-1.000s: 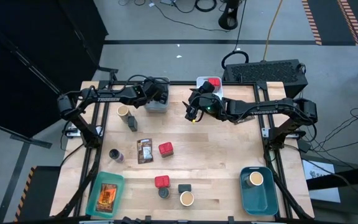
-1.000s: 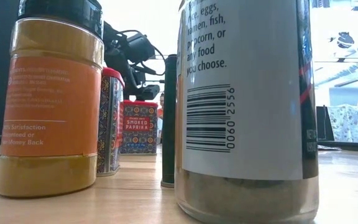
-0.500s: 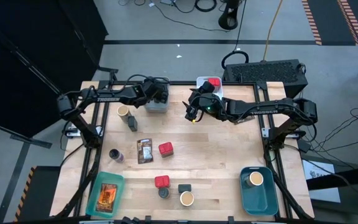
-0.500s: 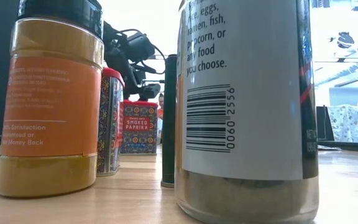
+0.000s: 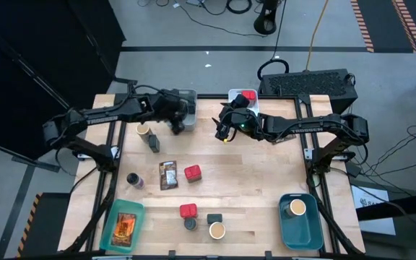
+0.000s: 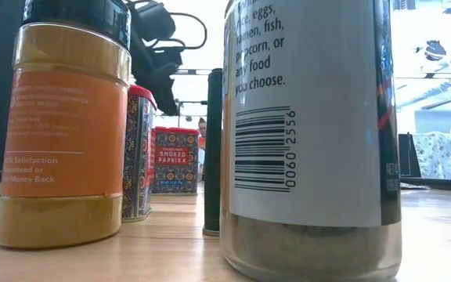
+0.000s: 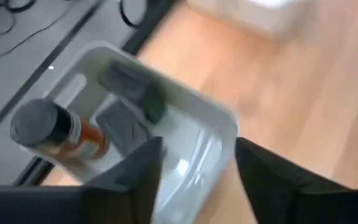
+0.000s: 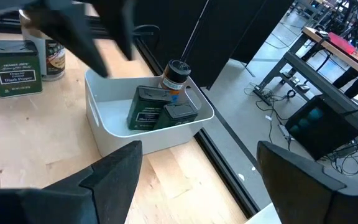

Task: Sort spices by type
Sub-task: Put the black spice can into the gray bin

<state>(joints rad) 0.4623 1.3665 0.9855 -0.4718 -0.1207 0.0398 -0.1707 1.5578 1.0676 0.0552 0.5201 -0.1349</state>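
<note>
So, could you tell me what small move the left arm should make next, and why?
Probably swing the left gripper toward the dark tin beside the tan-topped jar: its fingers hang open and empty by the grey bin, which already holds similar dark tins.

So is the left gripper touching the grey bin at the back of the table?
Apart. In the left wrist view the left gripper stands open and empty above the grey bin, whose tins lie well below the fingertips.
</note>
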